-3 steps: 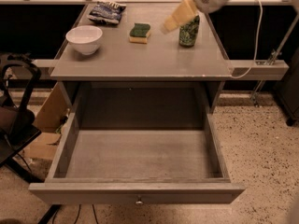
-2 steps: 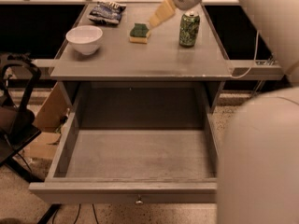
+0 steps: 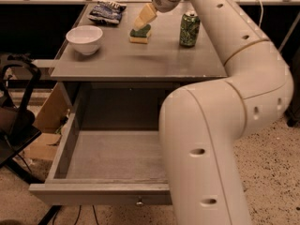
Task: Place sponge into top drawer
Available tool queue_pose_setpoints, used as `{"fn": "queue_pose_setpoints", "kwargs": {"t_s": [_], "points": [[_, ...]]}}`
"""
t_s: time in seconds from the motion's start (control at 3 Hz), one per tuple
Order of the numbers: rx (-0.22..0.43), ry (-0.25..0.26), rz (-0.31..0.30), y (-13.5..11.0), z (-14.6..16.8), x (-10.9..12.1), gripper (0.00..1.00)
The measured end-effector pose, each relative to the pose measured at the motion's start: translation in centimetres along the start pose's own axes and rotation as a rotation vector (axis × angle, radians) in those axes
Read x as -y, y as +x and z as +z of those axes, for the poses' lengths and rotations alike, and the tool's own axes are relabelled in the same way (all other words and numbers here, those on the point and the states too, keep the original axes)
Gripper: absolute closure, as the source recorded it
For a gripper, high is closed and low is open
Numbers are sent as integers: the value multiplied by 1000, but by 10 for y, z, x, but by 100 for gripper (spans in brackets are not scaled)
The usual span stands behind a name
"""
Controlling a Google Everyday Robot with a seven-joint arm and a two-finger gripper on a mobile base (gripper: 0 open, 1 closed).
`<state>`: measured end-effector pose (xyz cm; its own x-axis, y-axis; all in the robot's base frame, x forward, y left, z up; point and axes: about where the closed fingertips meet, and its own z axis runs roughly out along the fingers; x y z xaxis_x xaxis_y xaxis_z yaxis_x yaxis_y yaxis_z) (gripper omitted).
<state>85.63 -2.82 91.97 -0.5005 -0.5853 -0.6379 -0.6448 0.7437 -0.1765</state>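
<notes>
The sponge (image 3: 140, 34), dark green on top with a yellow base, lies flat on the grey table top (image 3: 136, 60) near the back centre. My gripper (image 3: 143, 19) hangs just above it, its pale yellow fingers (image 3: 145, 16) pointing down at the sponge's top. The top drawer (image 3: 84, 193) is pulled wide open below the table, its inside bare, a small round knob (image 3: 139, 202) on its front panel. My white arm covers the drawer's right part.
A white bowl (image 3: 85, 38) stands at the table's left. A dark snack bag (image 3: 107, 11) lies at the back left. A green soda can (image 3: 189, 29) stands right of the sponge. A cardboard box (image 3: 47, 125) and a black chair (image 3: 14, 121) are on the left.
My gripper has moved left from near the can to just above the sponge. My arm has swung into view and now covers the right half of the picture.
</notes>
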Motion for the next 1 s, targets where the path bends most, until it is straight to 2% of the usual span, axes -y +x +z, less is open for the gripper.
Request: {"fn": "queue_pose_setpoints", "kwargs": {"t_s": [0.33,0.67,1.0], "points": [[9,18,58,-13,10,4,0],[22,26,164,-20,22,4,0],[-5,47,294,-23,40,-4,0]]}}
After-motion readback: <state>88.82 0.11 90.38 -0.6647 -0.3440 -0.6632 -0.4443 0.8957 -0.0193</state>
